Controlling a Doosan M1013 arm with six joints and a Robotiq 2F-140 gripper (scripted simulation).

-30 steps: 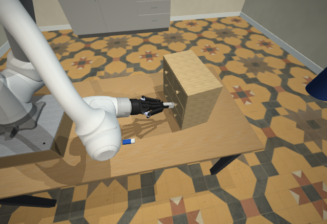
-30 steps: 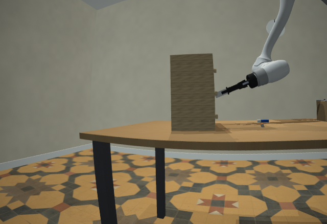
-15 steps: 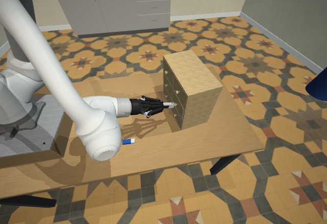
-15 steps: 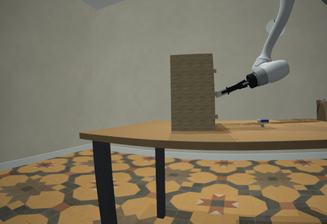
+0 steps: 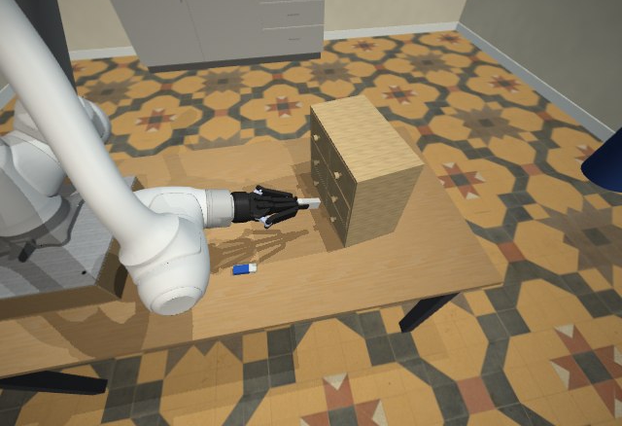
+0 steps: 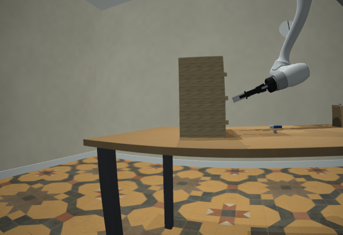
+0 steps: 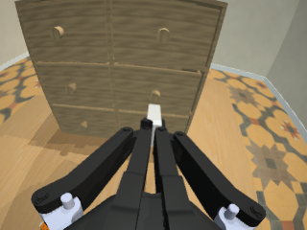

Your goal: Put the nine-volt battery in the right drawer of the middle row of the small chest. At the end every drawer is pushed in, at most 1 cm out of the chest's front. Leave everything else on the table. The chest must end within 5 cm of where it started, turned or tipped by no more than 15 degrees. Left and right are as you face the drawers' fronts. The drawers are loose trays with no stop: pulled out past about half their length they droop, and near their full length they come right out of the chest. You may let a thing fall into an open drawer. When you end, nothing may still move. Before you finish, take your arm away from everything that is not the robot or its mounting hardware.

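Observation:
The small wooden chest [image 5: 371, 145] [image 6: 200, 96] [image 7: 115, 26] stands upright on the table [image 5: 401, 261] [image 6: 166, 140], and all its drawers look pushed in. My gripper [image 5: 314, 203] [image 6: 235, 98] [image 7: 153, 113] is shut on nothing. It points slantwise down at the chest's front, a short gap from the knob of the middle row's right drawer [image 7: 163, 83] [image 5: 337, 195]. A small blue and white block [image 5: 244, 268] [image 6: 275, 126] lies on the table, under and beside my arm. A small orange thing [image 6: 274, 131] lies near it. I cannot tell which of them is the battery.
My arm's grey base plate [image 5: 50, 255] sits at the table's left end. A brown box [image 6: 337, 116] shows at the right edge in the exterior view. A dark blue shape [image 5: 604, 164] juts in at the right, off the table. Grey cabinets [image 5: 216, 9] stand at the far wall.

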